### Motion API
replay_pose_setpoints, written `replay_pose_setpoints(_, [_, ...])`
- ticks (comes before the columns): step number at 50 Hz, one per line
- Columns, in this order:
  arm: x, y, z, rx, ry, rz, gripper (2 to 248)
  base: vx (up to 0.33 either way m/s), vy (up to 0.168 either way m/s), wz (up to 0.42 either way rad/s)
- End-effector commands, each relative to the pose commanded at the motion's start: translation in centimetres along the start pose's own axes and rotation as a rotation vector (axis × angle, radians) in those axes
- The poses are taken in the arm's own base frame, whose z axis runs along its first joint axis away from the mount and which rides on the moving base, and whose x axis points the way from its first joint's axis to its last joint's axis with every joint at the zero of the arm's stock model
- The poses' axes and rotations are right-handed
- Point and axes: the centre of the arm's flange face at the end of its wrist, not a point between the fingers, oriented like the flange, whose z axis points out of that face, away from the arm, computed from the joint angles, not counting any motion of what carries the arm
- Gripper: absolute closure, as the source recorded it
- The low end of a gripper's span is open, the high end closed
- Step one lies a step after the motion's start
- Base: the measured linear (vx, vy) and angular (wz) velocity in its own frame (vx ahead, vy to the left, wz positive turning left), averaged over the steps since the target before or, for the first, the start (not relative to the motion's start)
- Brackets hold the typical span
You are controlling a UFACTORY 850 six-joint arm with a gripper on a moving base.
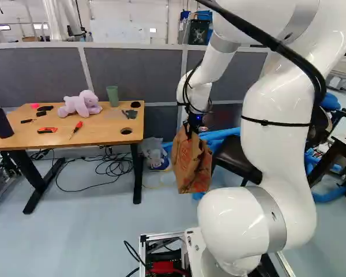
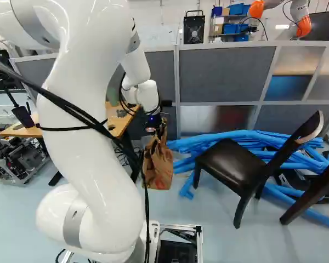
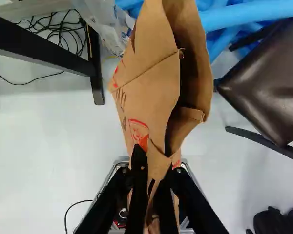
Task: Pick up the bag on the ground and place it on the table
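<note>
The bag [image 1: 191,164] hangs from the fingers [image 3: 138,168], to the right of the surface [image 1: 98,136], and looks to be off the floor [image 1: 98,222]. The fingers are closed nearly together, with brown paper pinched between them at the bag's upper edge. Being held so high leaves the body hanging down, which should let its base land first; the mouth gapes beside the grip, so the load seems to hang a little askew.

The lift looks unfinished, and is still the step in hand. The next move calls for raising the bag until its base clears the surface's edge, then bringing it left. The toy [image 1: 81,104] and the cup [image 1: 112,96] stand towards the far side, so the near part seems the better landing place. Too low a path could knock the bag on the edge, and the thin paper may tear or swing if hurried.
</note>
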Motion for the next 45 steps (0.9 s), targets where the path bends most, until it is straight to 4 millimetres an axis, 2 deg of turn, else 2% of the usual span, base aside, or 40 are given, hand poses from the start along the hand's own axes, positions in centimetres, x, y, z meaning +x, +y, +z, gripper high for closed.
replay_pose_setpoints(45, [-0.4, -0.1, -6.5, 0.0, -0.014, -0.002, 225, 0.0, 0.0, 0.0])
